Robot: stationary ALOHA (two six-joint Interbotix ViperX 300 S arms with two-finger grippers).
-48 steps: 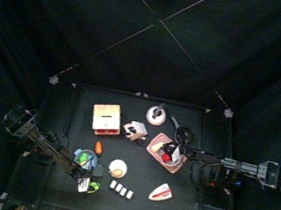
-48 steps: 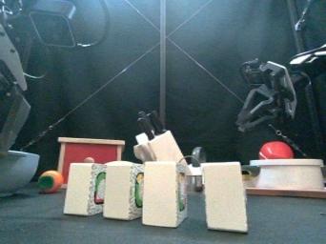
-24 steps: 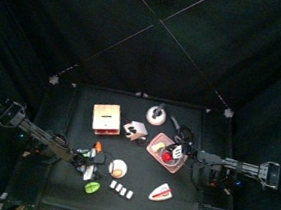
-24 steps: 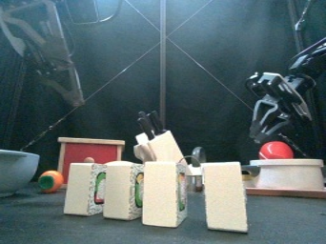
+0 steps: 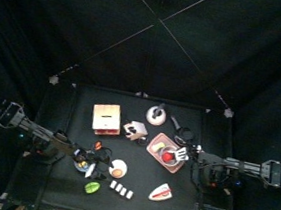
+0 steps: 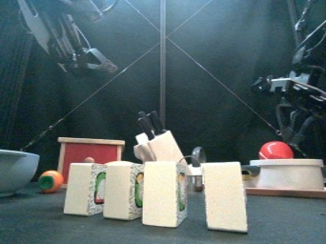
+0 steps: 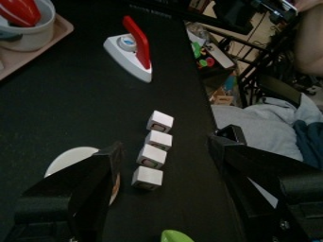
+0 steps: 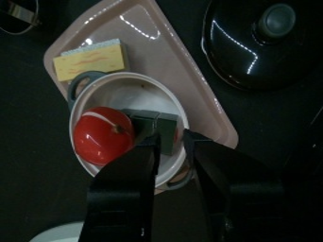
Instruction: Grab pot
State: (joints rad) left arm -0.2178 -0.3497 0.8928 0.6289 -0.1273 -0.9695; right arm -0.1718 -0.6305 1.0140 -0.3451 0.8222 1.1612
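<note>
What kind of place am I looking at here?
Probably a robot test booth: black curtains pen in a small black table strewn with toy kitchen things, such as a pink tray, and an arm reaches in from each side.

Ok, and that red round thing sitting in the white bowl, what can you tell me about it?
The red ball is smooth and shiny, like plastic, perhaps a toy tomato. It lies whole inside the white bowl, against one side, and its top shows above the rim from the front. The bowl stands on a pink tray on the table's right side. The right hand hangs open above the bowl, not touching the ball.
</note>
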